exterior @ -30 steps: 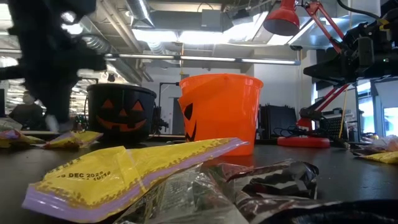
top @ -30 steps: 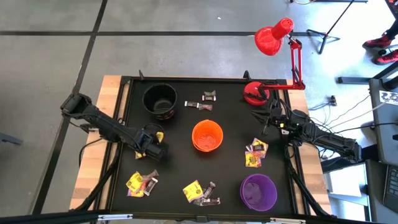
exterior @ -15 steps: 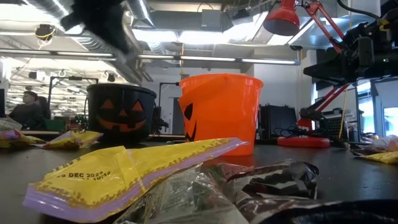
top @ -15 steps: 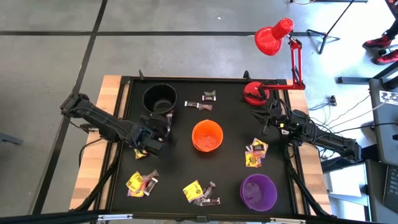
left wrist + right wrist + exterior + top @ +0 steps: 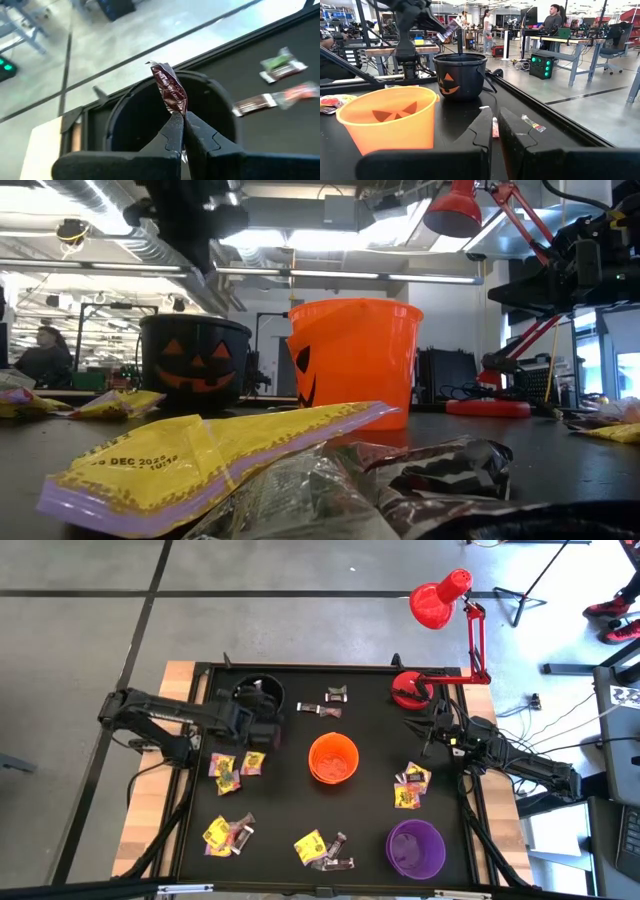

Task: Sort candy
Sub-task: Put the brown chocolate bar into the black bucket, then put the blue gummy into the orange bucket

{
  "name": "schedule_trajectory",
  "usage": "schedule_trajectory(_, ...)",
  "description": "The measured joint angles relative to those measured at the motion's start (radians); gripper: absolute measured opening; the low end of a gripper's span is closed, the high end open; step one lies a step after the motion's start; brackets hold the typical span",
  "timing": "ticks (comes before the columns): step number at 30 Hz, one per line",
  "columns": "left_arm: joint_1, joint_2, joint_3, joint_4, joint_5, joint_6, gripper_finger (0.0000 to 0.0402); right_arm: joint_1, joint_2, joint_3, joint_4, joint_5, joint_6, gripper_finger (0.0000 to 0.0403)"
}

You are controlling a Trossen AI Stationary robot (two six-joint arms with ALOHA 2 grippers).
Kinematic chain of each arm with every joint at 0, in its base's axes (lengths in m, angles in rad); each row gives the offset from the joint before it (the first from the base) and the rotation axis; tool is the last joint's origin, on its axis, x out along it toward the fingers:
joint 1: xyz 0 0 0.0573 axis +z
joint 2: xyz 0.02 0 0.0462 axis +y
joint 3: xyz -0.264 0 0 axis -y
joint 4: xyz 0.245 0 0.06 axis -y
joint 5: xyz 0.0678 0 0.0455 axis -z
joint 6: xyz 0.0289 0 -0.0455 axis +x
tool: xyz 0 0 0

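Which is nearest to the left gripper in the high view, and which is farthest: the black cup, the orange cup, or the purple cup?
From the left gripper, which holds a brown candy:
1. Black cup: directly under the gripper, at the table's far left.
2. Orange cup: in the middle.
3. Purple cup: at the near right corner.

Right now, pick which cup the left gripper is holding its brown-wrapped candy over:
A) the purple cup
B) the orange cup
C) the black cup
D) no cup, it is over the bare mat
C. The left wrist view shows the left gripper shut on a brown-wrapped candy right above the black cup, and the high view places it at that cup's rim.
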Motion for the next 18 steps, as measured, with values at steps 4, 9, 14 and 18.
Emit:
schedule_trajectory(4,0.072,0.000,0.000,0.001,0.035,0.053,0.0000,0.000,0.000,0.000,0.000,0.000,0.000,0.0028)
schedule_trajectory(9,0.136,0.000,0.000,0.005,0.089,0.102,0.0003,0.000,0.000,0.000,0.000,0.000,0.000,0.0028)
schedule_trajectory(14,0.165,0.000,0.000,0.015,0.119,0.153,0.0046,0.000,0.000,0.000,0.000,0.000,0.000,0.0028)
schedule_trajectory(18,0.168,0.000,0.000,0.015,0.127,0.170,0.0093,0.000,0.000,0.000,0.000,0.000,0.000,0.0028)
